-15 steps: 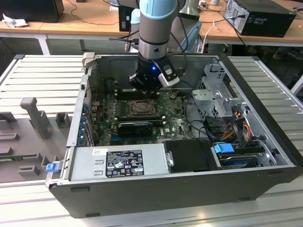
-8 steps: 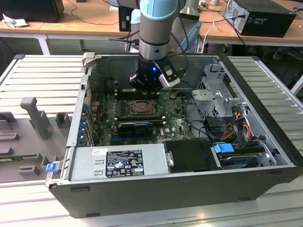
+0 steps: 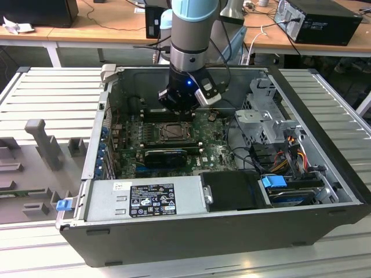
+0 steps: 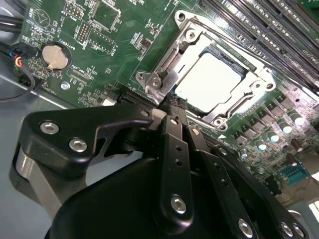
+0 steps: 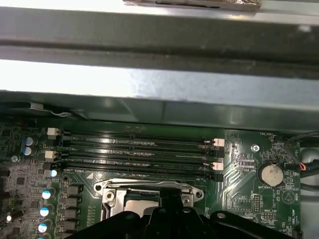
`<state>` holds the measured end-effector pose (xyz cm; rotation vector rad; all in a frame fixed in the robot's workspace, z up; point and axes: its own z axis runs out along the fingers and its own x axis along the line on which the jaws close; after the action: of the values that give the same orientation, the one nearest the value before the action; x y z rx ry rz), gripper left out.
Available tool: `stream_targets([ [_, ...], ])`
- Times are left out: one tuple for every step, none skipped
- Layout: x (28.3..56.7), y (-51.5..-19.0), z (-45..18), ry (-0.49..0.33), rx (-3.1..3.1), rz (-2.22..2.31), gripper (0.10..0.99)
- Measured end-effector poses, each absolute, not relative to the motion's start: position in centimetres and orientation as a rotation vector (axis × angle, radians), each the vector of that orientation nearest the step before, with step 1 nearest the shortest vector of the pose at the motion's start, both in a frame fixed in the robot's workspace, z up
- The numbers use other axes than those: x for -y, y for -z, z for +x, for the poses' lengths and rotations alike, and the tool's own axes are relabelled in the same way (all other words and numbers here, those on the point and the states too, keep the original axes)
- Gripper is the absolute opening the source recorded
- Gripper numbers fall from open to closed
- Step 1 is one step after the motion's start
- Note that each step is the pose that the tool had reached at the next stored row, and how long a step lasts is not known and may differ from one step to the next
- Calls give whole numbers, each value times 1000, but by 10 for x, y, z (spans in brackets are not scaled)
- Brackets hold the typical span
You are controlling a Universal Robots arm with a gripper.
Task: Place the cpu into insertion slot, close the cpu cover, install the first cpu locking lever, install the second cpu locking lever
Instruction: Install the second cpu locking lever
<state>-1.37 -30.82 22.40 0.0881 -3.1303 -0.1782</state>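
CPU [image 4: 208, 82] is seated in the insertion slot [image 4: 239, 107] on the green motherboard [image 4: 99, 50]; pale metallic face is up, visible through the window of the cpu cover [image 4: 192, 37], which lies flat over it in the second wrist view. Gripper [image 4: 174, 99] sits right at the socket's corner, black fingers [image 4: 172, 144] drawn together at the tips with nothing visibly between them; whether the tips actually touch the frame metal I can't tell. Exterior view: arm [image 3: 194, 35] comes down into an open desktop computer case [image 3: 232, 226] lying on its side, wrist just above the socket [image 3: 174, 132], blue light lit on the wrist. Coin battery [image 4: 54, 56] sits on the board well apart from the socket; long black memory slots [image 5: 134, 149] run just beside the socket, between it and the case wall, in the first wrist view. A row of capacitors [image 4: 271, 137] runs along another side of the socket. Grey power supply [image 3: 145, 200] with a label takes up the near edge of the case, drive cage [image 3: 266, 121] and coloured cabling toward the exterior view's right. Case rests on a ribbed light-grey metal worktable [image 3: 52, 92] with grey fixtures [image 3: 43, 142] on the exterior view's left. Behind are wooden desks [image 3: 110, 26] with another black PC [image 3: 319, 20] and loose cables.
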Motion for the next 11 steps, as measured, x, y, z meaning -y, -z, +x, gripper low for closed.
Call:
stream_targets([
  [308, -226, -14, 178, 3130, 88, 106],
  [308, -228, -14, 178, 3130, 88, 106],
  [308, -231, -14, 178, 3130, 88, 106],
  [308, -234, -14, 178, 3130, 88, 106],
  [308, -236, -14, 178, 3130, 88, 106],
  [308, -239, -14, 178, 3130, 88, 106],
  [308, -242, -14, 178, 3130, 88, 106],
  [308, -244, -14, 178, 3130, 88, 106],
  [308, -247, -14, 178, 3130, 88, 106],
  [308, -249, -14, 178, 3130, 88, 106],
  [308, -252, -14, 178, 3130, 88, 106],
])
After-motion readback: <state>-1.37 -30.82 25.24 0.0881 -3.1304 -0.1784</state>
